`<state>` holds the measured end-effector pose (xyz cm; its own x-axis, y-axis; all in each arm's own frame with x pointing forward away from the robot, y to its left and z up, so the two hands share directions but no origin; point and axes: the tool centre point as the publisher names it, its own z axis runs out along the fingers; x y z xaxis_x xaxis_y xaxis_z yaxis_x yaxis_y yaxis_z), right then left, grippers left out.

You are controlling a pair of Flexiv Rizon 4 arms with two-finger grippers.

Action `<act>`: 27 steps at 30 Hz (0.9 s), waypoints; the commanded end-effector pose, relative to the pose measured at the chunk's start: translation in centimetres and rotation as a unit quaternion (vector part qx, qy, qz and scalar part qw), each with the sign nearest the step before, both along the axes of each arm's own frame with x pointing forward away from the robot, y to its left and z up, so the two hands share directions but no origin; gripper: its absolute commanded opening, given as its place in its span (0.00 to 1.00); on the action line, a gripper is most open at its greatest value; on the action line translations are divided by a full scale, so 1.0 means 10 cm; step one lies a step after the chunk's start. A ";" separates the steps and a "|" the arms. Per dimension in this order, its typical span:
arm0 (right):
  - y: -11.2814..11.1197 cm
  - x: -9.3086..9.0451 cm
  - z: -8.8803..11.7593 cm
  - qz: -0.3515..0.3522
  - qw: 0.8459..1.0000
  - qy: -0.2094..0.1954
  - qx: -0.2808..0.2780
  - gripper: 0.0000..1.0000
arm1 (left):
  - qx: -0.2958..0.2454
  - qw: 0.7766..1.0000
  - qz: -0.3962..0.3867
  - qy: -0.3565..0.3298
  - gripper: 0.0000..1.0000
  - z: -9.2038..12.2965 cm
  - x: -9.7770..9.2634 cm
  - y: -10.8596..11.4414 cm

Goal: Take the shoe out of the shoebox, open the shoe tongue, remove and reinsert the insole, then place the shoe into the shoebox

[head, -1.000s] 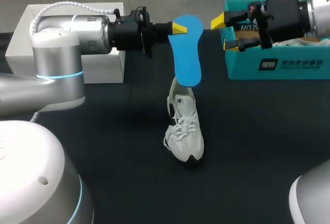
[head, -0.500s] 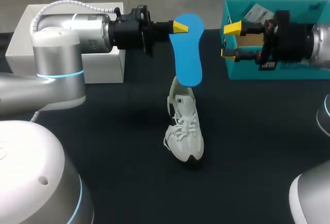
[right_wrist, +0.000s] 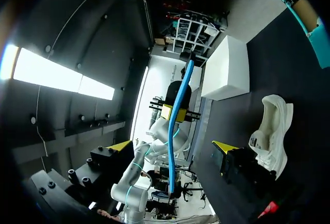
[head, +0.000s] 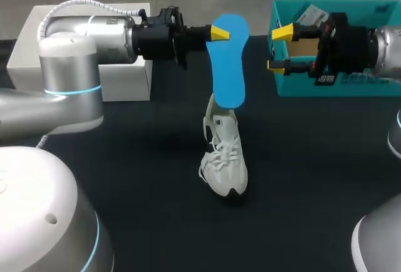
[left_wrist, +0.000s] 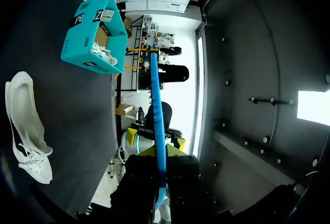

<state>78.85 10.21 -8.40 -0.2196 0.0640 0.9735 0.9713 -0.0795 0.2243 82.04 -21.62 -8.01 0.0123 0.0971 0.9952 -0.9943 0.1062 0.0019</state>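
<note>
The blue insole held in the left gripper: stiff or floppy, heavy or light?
Probably flexible yet shape-holding: the blue insole, pinched near one end by the left gripper, runs nearly straight, with only a slight bow in the right wrist view. Likely light: edge-on it looks very thin. It may bend if pressed into the shoe.

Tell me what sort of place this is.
Probably a robot test bench in a lab: over a black table, the left pincer holds a blue insole above a white shoe, and a teal shoebox sits by the open right pincer.
</note>
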 end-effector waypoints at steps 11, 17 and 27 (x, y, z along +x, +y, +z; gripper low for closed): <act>0.02 0.02 0.00 0.001 1.000 0.000 -0.002 1.00 | 0.010 0.963 0.029 -0.269 0.00 0.10 -0.04 0.04; 0.02 0.02 0.00 0.001 1.000 0.000 -0.002 1.00 | -0.018 0.896 0.049 -0.440 0.00 0.10 -0.02 0.07; 0.02 0.02 0.00 0.001 1.000 0.000 -0.002 1.00 | 0.019 0.813 0.057 -0.579 0.00 0.08 -0.01 0.07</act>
<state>78.99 10.21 -8.36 -0.2204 0.0650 0.9732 0.9713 -0.0769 0.2251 82.08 -20.79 -7.29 -0.7820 0.0646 0.6200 -0.6193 0.0320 -0.7845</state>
